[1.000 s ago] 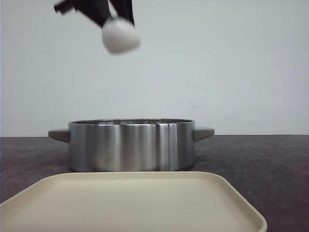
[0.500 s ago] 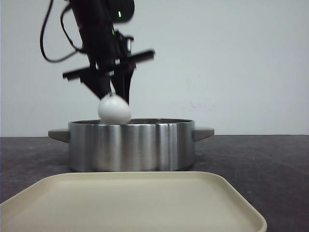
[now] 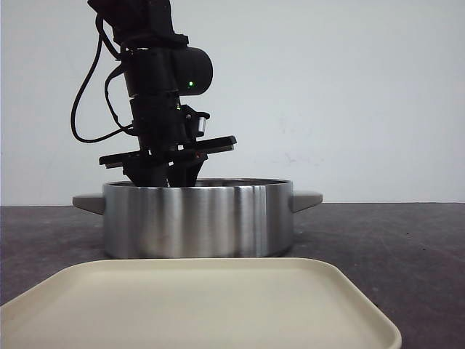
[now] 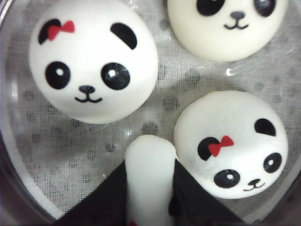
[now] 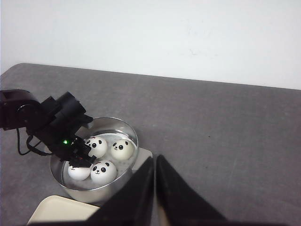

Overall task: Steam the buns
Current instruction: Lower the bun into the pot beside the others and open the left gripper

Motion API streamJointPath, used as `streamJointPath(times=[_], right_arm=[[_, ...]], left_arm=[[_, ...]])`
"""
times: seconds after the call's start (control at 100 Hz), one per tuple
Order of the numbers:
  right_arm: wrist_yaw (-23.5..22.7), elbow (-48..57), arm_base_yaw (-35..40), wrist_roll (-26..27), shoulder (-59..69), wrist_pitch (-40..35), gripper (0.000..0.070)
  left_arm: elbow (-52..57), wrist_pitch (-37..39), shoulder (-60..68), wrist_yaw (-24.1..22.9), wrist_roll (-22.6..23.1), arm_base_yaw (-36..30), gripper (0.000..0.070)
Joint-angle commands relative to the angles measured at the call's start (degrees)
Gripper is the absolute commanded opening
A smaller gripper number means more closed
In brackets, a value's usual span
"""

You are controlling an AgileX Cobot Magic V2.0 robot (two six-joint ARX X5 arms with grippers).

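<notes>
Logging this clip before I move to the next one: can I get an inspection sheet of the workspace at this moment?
Surface: dark grey table, bare where seen.
Job's things: steel pot with two handles holds four panda buns on a perforated liner; three lie free, including two bow-marked buns. The fourth bun is between the left gripper's fingers.
Clutter: empty beige tray in front of the pot.
Grippers: left gripper is down inside the pot, shut on the fourth bun. Right gripper is raised beside the pot, fingers together, holding nothing.
Cables: black cable loops off the left arm, above the table.
Surroundings: plain white wall.
</notes>
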Motion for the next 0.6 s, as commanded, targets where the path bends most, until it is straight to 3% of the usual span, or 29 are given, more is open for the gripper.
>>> streamJointPath(times=[0.0, 0.09, 0.16, 0.59], right_arm=[[0.5, 1.0, 0.5, 1.1, 0.4, -2.9, 0.0], [1.6, 1.0, 0.5, 1.1, 0.5, -2.8, 0.0], [1.9, 1.0, 0.5, 1.1, 0.5, -2.8, 0.0], [1.9, 1.0, 0.5, 1.0, 0.5, -2.9, 0.0]], left_arm=[[1.5, 0.3, 1.0, -0.2, 1.0, -0.3, 0.0161], [1.5, -0.1, 1.0, -0.2, 1.0, 0.1, 0.036], [1.5, -0.7, 1.0, -0.2, 1.2, 0.3, 0.0447], [8.0, -5.7, 1.0, -0.2, 1.2, 1.3, 0.0486]])
